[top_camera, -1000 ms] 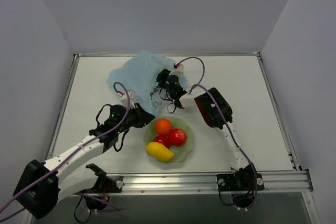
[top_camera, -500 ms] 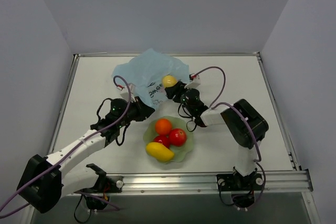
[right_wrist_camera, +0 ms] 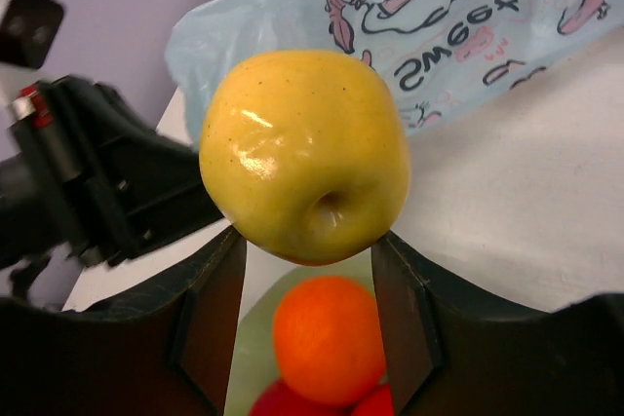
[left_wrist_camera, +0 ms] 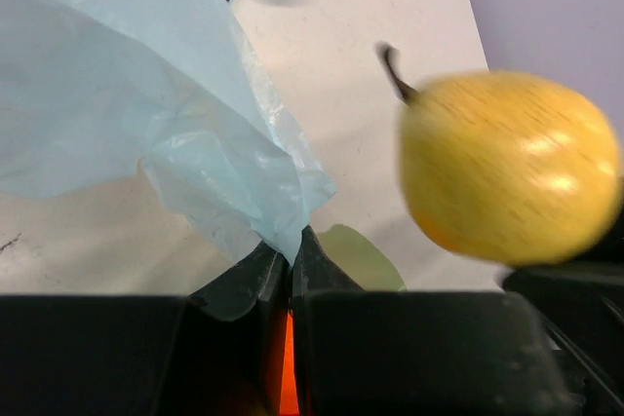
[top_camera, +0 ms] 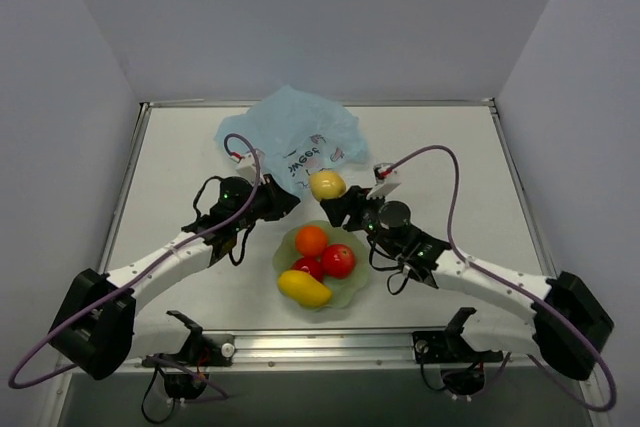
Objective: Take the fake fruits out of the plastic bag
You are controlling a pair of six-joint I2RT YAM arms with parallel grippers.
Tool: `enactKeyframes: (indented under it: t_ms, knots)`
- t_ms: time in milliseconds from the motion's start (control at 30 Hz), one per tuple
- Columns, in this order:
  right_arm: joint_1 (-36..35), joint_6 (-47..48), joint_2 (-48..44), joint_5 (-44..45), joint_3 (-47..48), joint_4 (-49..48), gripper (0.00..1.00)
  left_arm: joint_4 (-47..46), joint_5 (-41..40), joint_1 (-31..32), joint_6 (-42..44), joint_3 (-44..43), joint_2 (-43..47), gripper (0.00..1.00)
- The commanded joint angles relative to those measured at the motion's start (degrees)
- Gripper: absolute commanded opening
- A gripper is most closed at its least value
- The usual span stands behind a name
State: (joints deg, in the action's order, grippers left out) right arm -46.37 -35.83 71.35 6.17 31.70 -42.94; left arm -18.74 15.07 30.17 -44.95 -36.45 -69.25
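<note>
The right hand [right_wrist_camera: 307, 233], clamped on the pale pear [right_wrist_camera: 304, 153], has drawn it clear of the plastic bag [top_camera: 285, 132] behind it, whose edge the left hand [left_wrist_camera: 290, 260] pinches tight; judging by this, the last fruit is out.

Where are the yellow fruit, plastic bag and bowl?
yellow fruit [right_wrist_camera: 302, 153], right wrist view, glossy front.
plastic bag [top_camera: 280, 127], top external view, bare upper part.
bowl [top_camera: 362, 269], top external view, right rim.

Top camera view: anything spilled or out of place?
Nothing stands out. The pale yellow pear-like fruit is clamped in the right gripper, four fruits sit inside the pale green scalloped bowl, and the left gripper pinches the crinkly light-blue plastic bag.
</note>
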Motion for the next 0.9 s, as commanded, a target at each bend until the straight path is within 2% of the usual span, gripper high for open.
enactKeyframes:
  t_ms: [0,133,267,333,600,867]
  knots:
    - [-1.79,1.12,-10.77,2.88,-2.17,14.17,0.25,-4.37,0.75,-0.9,1.18,-4.16,-1.67,0.02]
    - [-3.9,-0.46,-20.19,-0.45,-2.87,31.2,0.25,-6.04,2.5,-1.87,1.09,-5.04,-4.57,0.02]
    - [-6.97,-3.88,-24.85,-7.83,-3.23,40.29,0.26,-7.71,3.65,-2.75,0.74,-5.3,-5.54,0.03]
    - [-10.91,-6.51,-26.26,-7.67,-3.4,43.97,0.25,-7.8,3.65,-2.75,0.83,-5.56,-5.63,0.02]
    - [-20.07,-11.62,-28.73,-6.35,-3.32,50.49,0.26,-7.36,3.91,-2.75,0.91,-5.21,-5.1,0.02]
    - [-26.05,-15.05,-28.11,1.46,-4.1,52.08,0.28,-6.39,3.65,-2.75,1.44,-4.69,-3.61,0.02]
